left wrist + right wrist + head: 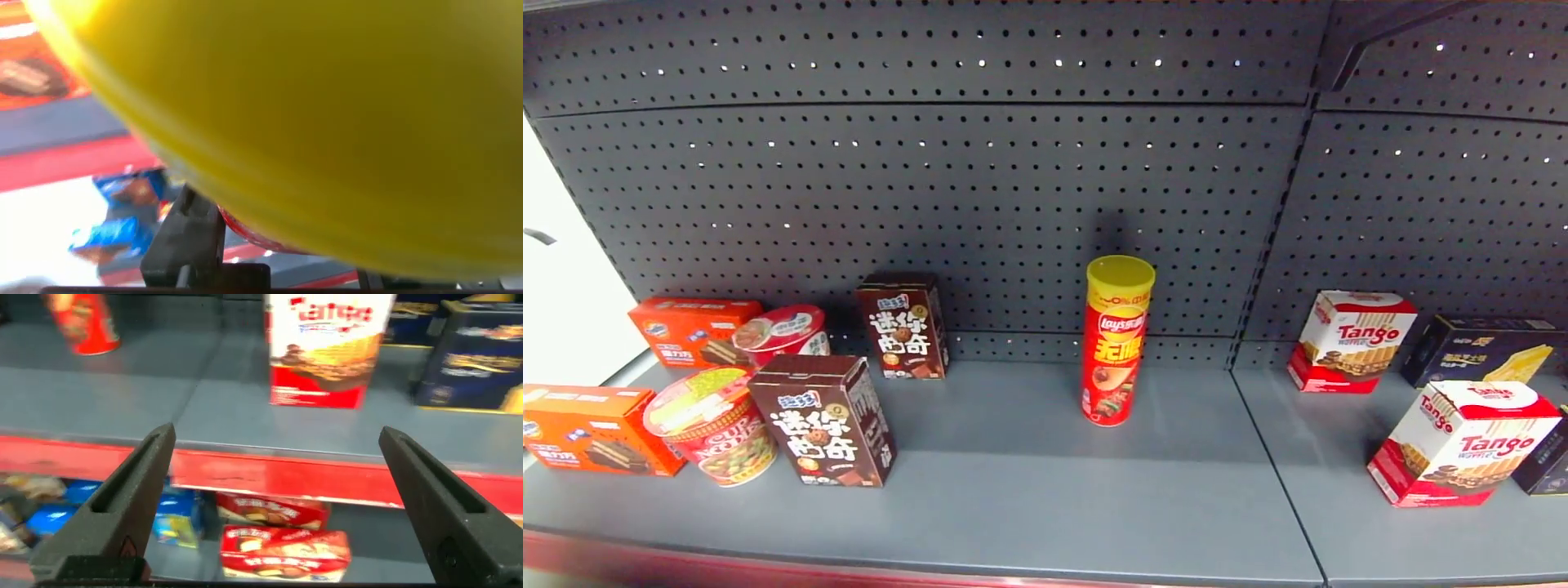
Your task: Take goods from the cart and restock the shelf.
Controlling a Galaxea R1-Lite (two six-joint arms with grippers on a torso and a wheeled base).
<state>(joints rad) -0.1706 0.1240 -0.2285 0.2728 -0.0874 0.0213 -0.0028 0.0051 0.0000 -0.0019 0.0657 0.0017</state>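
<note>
Right, on the head view, a red chips can (1119,339) is standing upright in the middle of the shelf (1029,490), well apart from the brown boxes (825,420) on the left and the wafer boxes (1352,339) on the right. Over on the left wrist view, the left gripper (278,241) is clamping a yellow-lidded can (327,98), its lid looming right at the lens. On the right wrist view, the right gripper (278,449) is hanging with jaws spread wide before the shelf's red edge.

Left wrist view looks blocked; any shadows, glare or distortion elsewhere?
Left wrist view: a yellow rounded surface right at the lens covers most of it. Head view: the chips can throws a shadow up the pegboard, whose seams bow; the left edge is blown white.
</note>
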